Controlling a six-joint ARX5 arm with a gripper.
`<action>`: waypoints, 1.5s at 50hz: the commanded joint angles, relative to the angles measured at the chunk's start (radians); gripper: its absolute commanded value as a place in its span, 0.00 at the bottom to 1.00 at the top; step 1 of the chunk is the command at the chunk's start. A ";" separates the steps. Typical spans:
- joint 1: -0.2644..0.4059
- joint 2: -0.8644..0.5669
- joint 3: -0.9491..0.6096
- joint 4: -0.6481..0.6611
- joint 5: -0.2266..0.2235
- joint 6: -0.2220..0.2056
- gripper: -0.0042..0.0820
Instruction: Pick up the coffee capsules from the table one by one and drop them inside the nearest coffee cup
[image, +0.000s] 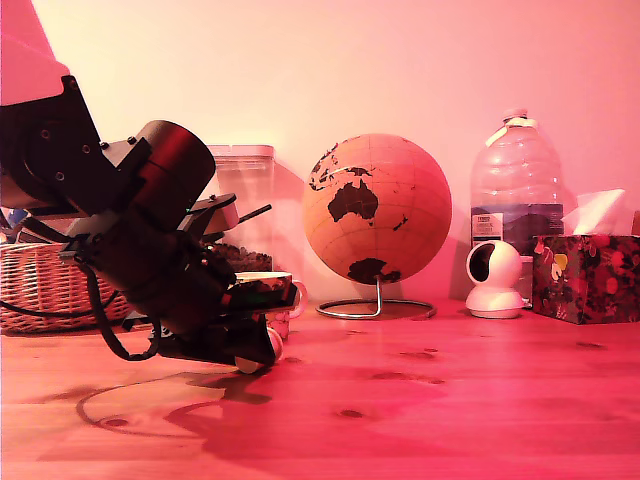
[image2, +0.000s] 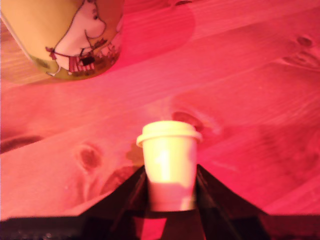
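Observation:
In the wrist view a pale cream capsule (image2: 169, 167) lies on its side, rim away from my gripper, between my two dark fingers (image2: 131, 192), which press its lower sides. My gripper (image2: 170, 175) is shut on it, low over the wooden table (image2: 250, 100). Whether the capsule still touches the wood I cannot tell. The mug (image2: 75, 35) with the white cartoon creature stands close beyond it. In the exterior view my gripper (image: 258, 345) sits low at the view's left, the capsule (image: 273, 345) showing at its tip. The mug (image: 268, 287) is just behind, partly hidden by the arm.
Along the back of the table (image: 450, 400) stand a wicker basket (image: 45, 285), a clear canister of dark beans (image: 245, 200), a globe on a wire stand (image: 377, 208), a water bottle (image: 515, 185), a white camera (image: 495, 278) and a tissue box (image: 585, 275).

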 joint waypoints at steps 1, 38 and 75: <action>0.000 0.023 -0.012 -0.011 0.004 -0.006 0.17; 0.000 -0.252 -0.012 -0.215 0.008 -0.002 0.17; 0.133 -0.386 0.023 -0.319 0.074 0.040 0.17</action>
